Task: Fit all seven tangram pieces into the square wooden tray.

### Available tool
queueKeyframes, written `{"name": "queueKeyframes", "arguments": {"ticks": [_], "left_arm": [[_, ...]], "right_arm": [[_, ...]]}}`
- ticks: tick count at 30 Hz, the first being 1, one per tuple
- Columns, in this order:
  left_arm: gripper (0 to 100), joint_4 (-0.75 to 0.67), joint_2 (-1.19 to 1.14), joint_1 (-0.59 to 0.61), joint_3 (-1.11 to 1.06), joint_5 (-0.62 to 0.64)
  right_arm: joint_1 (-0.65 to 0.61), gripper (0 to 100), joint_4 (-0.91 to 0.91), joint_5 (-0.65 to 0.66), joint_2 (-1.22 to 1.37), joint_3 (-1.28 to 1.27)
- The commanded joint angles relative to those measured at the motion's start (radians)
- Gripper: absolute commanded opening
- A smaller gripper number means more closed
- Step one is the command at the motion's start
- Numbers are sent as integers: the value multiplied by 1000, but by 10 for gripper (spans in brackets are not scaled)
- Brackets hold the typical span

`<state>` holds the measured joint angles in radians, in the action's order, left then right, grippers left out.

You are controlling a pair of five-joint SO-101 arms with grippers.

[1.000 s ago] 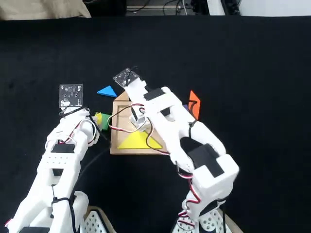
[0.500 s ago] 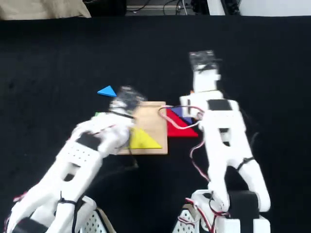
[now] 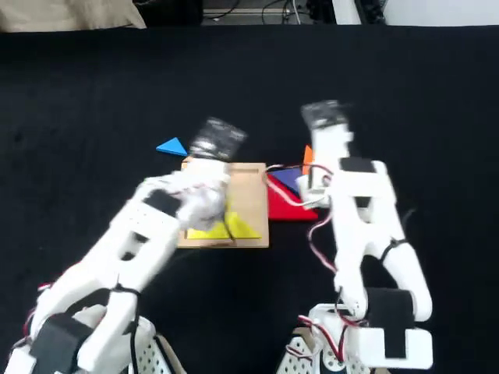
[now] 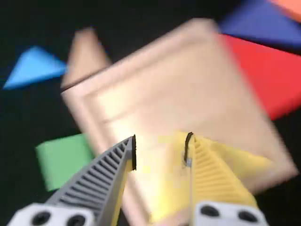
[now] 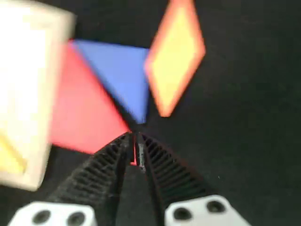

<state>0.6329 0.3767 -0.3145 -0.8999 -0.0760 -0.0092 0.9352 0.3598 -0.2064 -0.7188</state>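
The square wooden tray (image 3: 249, 195) lies mid-table with a yellow triangle (image 3: 234, 227) in its near part. My left gripper (image 4: 161, 150) hangs open just above the tray (image 4: 188, 84), the yellow piece (image 4: 225, 162) under one finger. Beside the tray lie a green piece (image 4: 63, 157) and a light blue triangle (image 3: 171, 146). On the tray's other side lie a red triangle (image 3: 284, 204), a dark blue triangle (image 3: 287, 178) and an orange parallelogram (image 3: 307, 154). My right gripper (image 5: 136, 141) is shut, its tips at the near edge of the red triangle (image 5: 82, 113), below the dark blue triangle (image 5: 120, 75) and the orange parallelogram (image 5: 176, 56).
Everything sits on a black cloth. Both white arms rise from bases at the near edge, the left one slanting across the tray's left side. The cloth is bare far out to the left, right and back.
The left arm swung from beside the tray to over it. The right arm left the tray and moved right, uncovering the red and dark blue triangles.
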Motion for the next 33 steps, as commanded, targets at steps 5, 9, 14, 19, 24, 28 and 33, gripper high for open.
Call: {"name": "queueKeyframes", "arguments": {"ticks": [5,9,14,19,24,28,33], "left_arm": [[195,-275,184,387,-251,60],[196,-273,230,361,-283,61],[196,-273,213,331,-285,58],[196,-273,212,334,-283,58],[196,-273,212,334,-285,58],[196,-273,210,337,-285,58],[196,-273,212,338,-285,58]], "right_arm": [[-166,189,132,112,28,101],[-219,253,183,115,125,196],[-253,201,215,117,254,269],[-250,206,213,135,338,314],[-249,243,213,183,343,314],[-249,306,218,186,351,311],[-258,335,213,187,349,278]]}}
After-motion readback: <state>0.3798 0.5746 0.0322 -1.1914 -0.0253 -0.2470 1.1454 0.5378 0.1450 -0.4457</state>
